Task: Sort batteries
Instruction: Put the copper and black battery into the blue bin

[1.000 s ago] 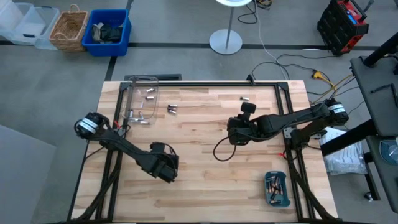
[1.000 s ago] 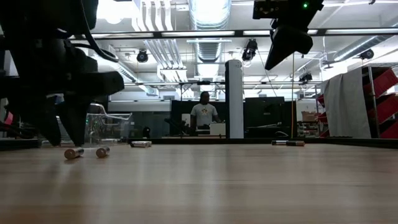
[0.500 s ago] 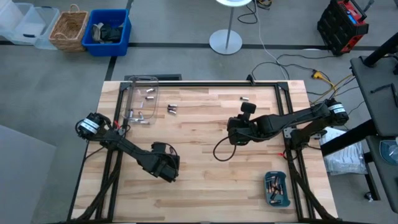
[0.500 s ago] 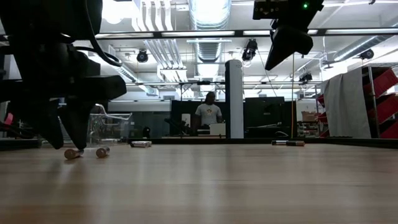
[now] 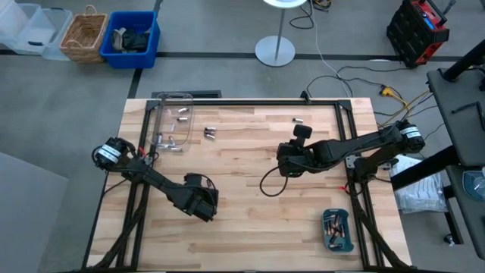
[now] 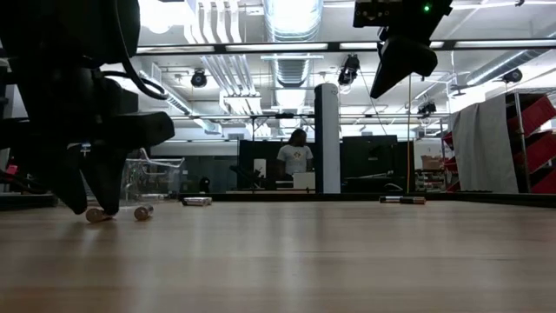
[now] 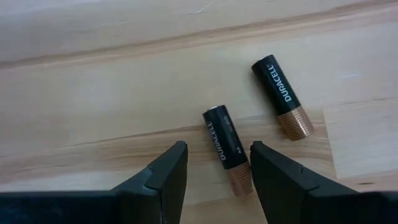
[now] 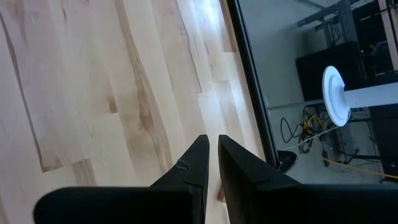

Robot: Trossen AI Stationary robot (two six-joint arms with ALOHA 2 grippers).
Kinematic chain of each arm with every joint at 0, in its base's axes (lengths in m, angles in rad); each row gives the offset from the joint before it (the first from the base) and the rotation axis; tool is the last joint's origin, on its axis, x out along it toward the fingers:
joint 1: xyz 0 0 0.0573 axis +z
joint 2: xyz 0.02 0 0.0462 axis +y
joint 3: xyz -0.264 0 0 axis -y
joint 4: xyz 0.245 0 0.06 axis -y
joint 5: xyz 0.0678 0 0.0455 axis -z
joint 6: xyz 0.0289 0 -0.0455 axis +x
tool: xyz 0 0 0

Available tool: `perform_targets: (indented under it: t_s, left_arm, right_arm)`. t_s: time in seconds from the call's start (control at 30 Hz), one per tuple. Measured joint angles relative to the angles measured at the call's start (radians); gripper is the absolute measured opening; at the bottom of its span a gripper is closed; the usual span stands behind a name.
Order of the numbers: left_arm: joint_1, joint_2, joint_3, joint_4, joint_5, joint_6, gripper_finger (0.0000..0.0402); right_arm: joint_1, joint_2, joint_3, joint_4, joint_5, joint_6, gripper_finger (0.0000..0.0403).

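Left gripper (image 7: 214, 171) jaws spread, empty, astride a black-and-copper cylindrical battery (image 7: 227, 149); we judge it light, rigid, slippery: clamp mid-body.

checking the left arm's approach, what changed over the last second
In the low view the left gripper has sunk to the table, and its fingers straddle one of two loose batteries; nothing gripped yet. The person in the background shifted slightly right. The right gripper, tray and clear box stayed put.
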Motion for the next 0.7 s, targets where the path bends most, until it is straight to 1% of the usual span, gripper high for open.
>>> perform_targets:
  t_s: [0.27, 0.7]
  left_arm:
    - [0.0, -0.004, -0.05, 0.078, -0.004, 0.024, 0.0155]
    - [0.0, -0.004, -0.053, 0.083, 0.011, 0.03, 0.0155]
  right_arm:
    - [0.0, 0.0, 0.0, 0.001, 0.0, -0.006, 0.0028]
    - [0.0, 0.0, 0.0, 0.002, 0.0, -0.009, 0.0029]
